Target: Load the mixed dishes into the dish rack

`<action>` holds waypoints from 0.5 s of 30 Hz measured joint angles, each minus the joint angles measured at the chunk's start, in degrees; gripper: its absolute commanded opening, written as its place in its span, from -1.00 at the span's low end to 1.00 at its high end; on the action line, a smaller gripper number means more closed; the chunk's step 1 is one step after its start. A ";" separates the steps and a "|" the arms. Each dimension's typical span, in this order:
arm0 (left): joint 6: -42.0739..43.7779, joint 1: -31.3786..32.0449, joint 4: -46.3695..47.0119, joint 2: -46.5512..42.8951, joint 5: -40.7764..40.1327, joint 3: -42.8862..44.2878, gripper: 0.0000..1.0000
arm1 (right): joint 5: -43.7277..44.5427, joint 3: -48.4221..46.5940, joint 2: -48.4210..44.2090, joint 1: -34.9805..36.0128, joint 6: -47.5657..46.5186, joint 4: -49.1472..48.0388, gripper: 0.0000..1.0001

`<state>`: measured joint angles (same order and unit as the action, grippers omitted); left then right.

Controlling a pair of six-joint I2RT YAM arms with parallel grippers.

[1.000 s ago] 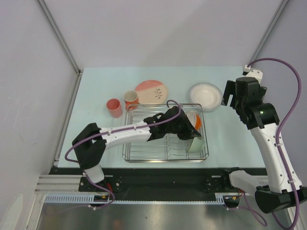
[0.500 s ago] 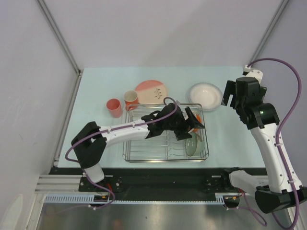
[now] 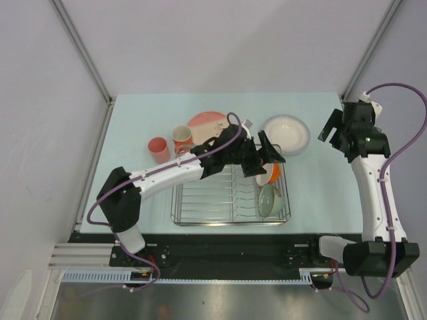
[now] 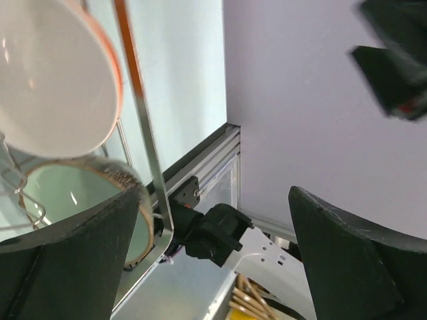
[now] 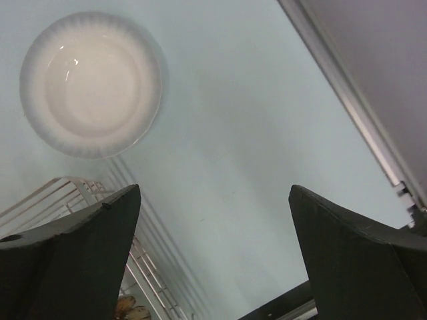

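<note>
Silver wire dish rack [image 3: 220, 222] w/ upright tines holds glossy orange bowl [image 3: 269, 175], white inside, on edge, next to round pale green bowl [image 3: 269, 200]. Left end effector [image 3: 268, 153]: clamped on pale green bowl 1 s ago, jaws now wide apart & clear. Right end effector [image 3: 333, 128]: jaws apart, shifted right, near ribbed white shallow plate [image 3: 287, 133] on bench [image 3: 147, 113].

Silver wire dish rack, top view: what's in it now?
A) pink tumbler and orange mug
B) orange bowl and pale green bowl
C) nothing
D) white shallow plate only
B: the orange bowl with white inside and the pale green bowl sit at the right end of the silver wire dish rack, while the pink tumbler and the orange mug with white inside are outside it on the pale blue table.
</note>
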<state>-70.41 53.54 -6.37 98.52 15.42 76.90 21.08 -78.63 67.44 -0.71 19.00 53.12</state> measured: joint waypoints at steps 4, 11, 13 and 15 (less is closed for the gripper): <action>5.14 -2.29 -3.54 -0.68 1.20 5.14 1.00 | -7.37 0.24 4.07 -5.49 4.00 -1.27 1.00; 19.93 -11.45 -15.82 -1.46 5.86 14.93 0.99 | -20.11 4.35 12.22 -9.38 10.82 -9.46 0.91; 25.07 -15.41 -19.71 -1.18 7.15 18.75 0.99 | -22.64 5.53 15.58 -9.42 12.11 -12.35 0.86; 30.12 -20.24 -23.71 -0.59 9.44 22.97 0.99 | -25.62 7.10 19.10 -9.53 13.51 -16.00 0.79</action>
<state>-40.29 33.30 -30.09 97.93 24.86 99.88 -4.54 -71.53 86.54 -10.24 32.51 37.12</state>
